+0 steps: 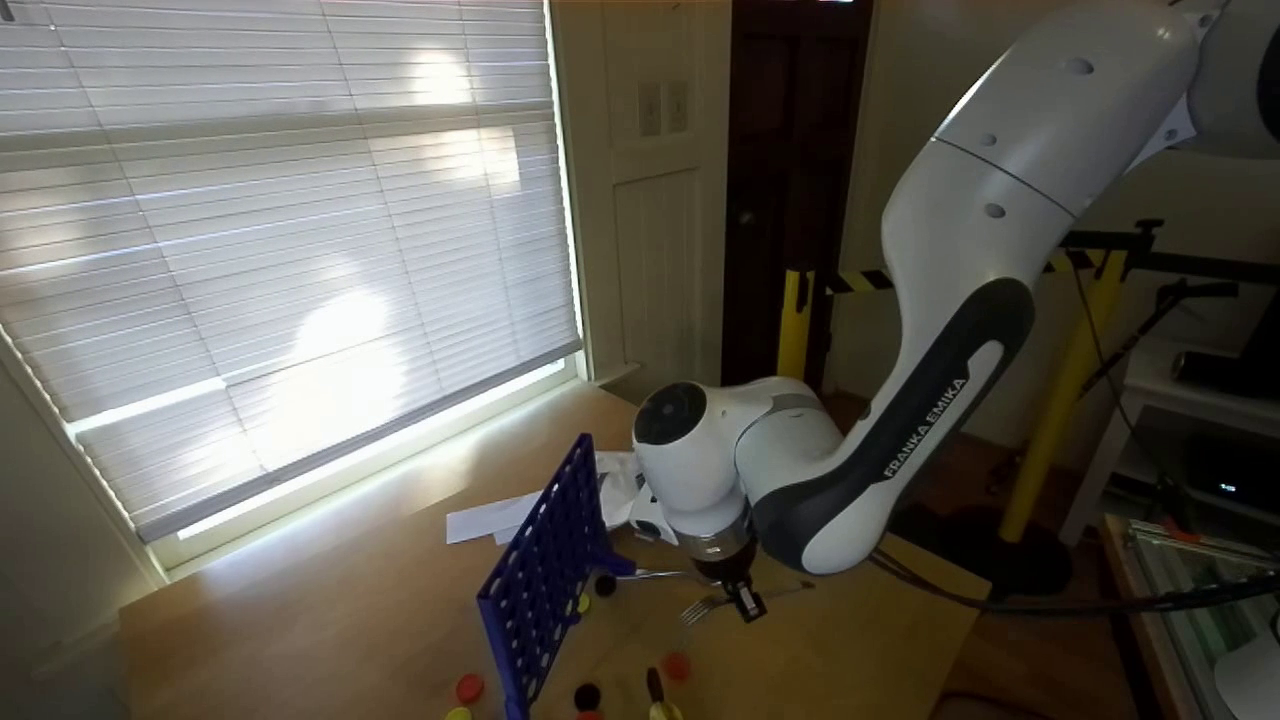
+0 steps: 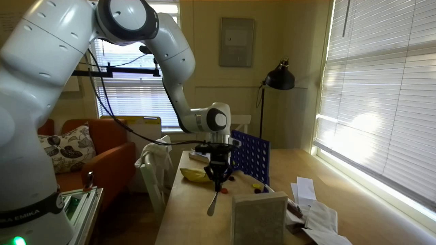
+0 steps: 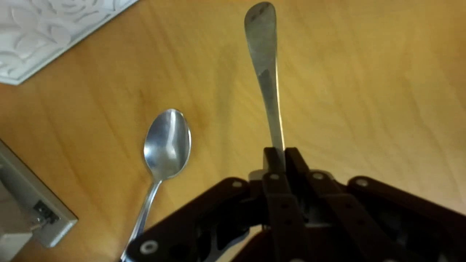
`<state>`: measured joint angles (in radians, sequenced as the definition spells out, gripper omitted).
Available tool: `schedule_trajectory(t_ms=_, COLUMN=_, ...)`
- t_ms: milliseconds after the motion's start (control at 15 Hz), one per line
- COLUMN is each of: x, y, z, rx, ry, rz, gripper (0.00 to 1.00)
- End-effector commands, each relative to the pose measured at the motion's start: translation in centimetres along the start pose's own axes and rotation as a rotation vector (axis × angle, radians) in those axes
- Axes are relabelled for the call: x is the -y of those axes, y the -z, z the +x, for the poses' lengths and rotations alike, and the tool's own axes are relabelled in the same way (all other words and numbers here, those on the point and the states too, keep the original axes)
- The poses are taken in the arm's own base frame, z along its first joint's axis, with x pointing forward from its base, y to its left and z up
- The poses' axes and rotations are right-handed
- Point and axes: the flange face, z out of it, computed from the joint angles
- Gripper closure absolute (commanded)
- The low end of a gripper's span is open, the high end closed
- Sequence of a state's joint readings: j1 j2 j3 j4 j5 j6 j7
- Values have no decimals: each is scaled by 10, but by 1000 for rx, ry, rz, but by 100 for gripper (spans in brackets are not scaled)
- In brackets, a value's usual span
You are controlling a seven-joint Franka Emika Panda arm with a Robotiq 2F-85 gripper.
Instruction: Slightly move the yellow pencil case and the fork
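My gripper point(image 1: 748, 606) is shut on the fork point(image 1: 705, 607), gripping it across its middle; the tines show to one side in an exterior view. It also shows in an exterior view point(image 2: 218, 188), with the fork handle point(image 2: 212, 206) slanting down from the fingertips. In the wrist view the fingers point(image 3: 284, 156) pinch the fork handle point(image 3: 263, 43), and a shadow lies apart from it on the table; the tines are hidden. The yellow pencil case point(image 2: 195, 175) lies at the table's side edge, beyond the gripper. Only a yellow end with a dark tip point(image 1: 662, 710) shows at an exterior view's bottom edge.
A blue pegged rack point(image 1: 540, 580) stands on the table, also in an exterior view point(image 2: 252, 156). A white box point(image 2: 259, 217) stands near the gripper. A spoon point(image 3: 167, 145) lies beside the fork. Red discs point(image 1: 676, 666), black discs point(image 1: 587, 697) and papers point(image 2: 306, 190) lie around.
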<state>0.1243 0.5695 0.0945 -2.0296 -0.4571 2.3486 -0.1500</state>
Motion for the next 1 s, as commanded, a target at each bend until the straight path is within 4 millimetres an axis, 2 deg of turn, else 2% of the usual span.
schedule_trajectory(t_ms=0, x=-5, y=-11, z=-12, rx=26, ry=-196, rz=39, gripper=98)
schedule_trajectory(t_ms=267, x=-12, y=-30, z=-17, rx=154, ry=-353, rz=86, gripper=98)
schedule_trajectory(t_ms=600, x=-11, y=-58, z=-14, rx=349, ry=-358, rz=138, gripper=98)
schedule_trajectory(t_ms=933, x=-21, y=-79, z=3, rx=343, ry=-378, rz=105, gripper=98)
